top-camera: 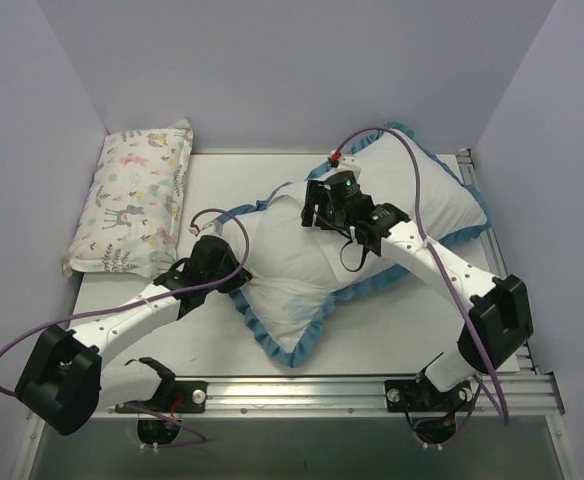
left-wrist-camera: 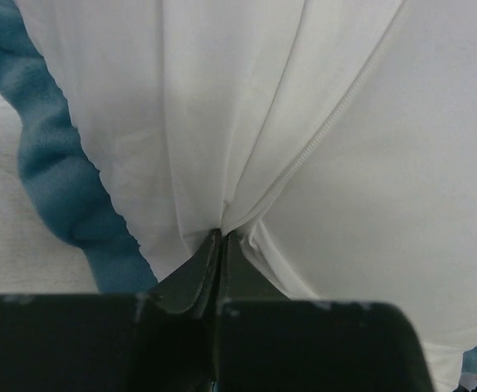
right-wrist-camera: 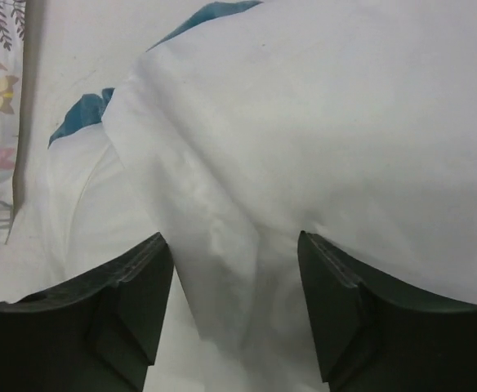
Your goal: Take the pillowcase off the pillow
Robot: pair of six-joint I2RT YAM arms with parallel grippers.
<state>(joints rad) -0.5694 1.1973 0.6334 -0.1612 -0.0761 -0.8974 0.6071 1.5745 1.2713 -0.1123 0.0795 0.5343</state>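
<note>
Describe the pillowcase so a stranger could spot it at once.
Start at the white table and look to its middle. The pillowcase is the white cloth edged with a teal ruffle; the printed pillow at far left has no ruffle.

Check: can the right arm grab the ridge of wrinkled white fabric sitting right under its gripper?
Probably yes: the right gripper stands open, its jaws straddling the white fabric ridge, with nothing else in the gap. Whether it is pillow or pillowcase lining, I can't tell.
</note>
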